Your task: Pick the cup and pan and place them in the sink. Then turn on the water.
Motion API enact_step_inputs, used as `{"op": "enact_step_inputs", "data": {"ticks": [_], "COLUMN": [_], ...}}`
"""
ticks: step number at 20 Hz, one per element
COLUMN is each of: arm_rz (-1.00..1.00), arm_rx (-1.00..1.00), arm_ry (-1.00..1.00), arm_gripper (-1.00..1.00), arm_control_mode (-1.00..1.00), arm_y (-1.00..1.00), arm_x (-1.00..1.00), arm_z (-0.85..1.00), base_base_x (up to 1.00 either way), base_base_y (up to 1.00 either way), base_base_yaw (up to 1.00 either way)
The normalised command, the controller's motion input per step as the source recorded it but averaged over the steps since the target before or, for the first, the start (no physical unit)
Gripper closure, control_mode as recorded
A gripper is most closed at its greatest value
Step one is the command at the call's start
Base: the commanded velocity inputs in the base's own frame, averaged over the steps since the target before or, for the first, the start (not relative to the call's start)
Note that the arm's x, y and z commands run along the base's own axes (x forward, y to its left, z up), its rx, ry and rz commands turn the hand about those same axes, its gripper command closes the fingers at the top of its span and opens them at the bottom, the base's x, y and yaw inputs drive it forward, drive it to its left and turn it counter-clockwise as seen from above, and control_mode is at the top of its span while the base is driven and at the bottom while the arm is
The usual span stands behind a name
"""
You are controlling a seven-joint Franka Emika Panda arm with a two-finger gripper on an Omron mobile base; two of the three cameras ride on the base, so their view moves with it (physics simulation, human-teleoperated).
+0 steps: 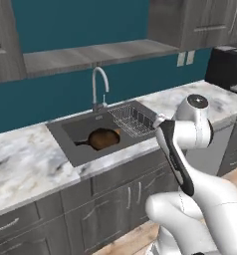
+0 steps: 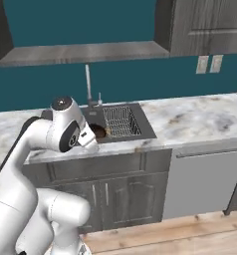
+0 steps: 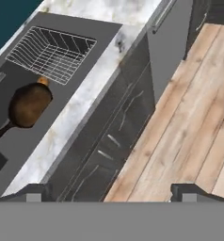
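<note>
Holding our fingers [image 3: 112, 190] spread wide and empty, we hover over the cabinet fronts and the wooden floor [image 3: 189, 117], out in front of the sink [image 1: 65, 132] and well apart from it. Beyond the fingers runs the marble bench [image 3: 81, 110], and set into it is the sink. The pan [image 3: 29, 104] lies inside the sink, handle pointing away from the wire rack [image 3: 52, 52] that sits beside it in the same basin. A small orange-brown thing touches the pan's rim on the rack side; we cannot tell what it is. The faucet [image 1: 98, 87] stands behind the sink, with no stream at its spout. We judge the pan placed, the green cup not to be found here, and the water not yet on.
</note>
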Motion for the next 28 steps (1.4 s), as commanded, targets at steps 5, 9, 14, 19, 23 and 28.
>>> {"op": "enact_step_inputs", "data": {"ticks": [5, 9, 14, 19, 23, 28], "arm_rz": [0.0, 0.0, 0.0, 0.0, 0.0, 0.0], "arm_rx": [0.0, 0.0, 0.0, 0.0, 0.0, 0.0], "arm_ry": [0.0, 0.0, 0.0, 0.0, 0.0, 0.0], "arm_gripper": [-1.0, -1.0, -1.0, -1.0, -1.0, -1.0], "arm_control_mode": [1.0, 1.0, 1.0, 1.0, 1.0, 1.0], "arm_y": [0.0, 0.0, 0.0, 0.0, 0.0, 0.0], "arm_x": [0.0, 0.0, 0.0, 0.0, 0.0, 0.0], "arm_z": [0.0, 0.0, 0.0, 0.0, 0.0, 0.0], "base_base_x": [-0.25, -0.27, -0.06, 0.0, 0.0, 0.0], "base_base_y": [-0.2, -0.24, -0.11, -0.05, -0.07, -0.16], "base_base_yaw": [-0.72, -0.72, -0.75, -0.75, -0.77, -0.76]}}
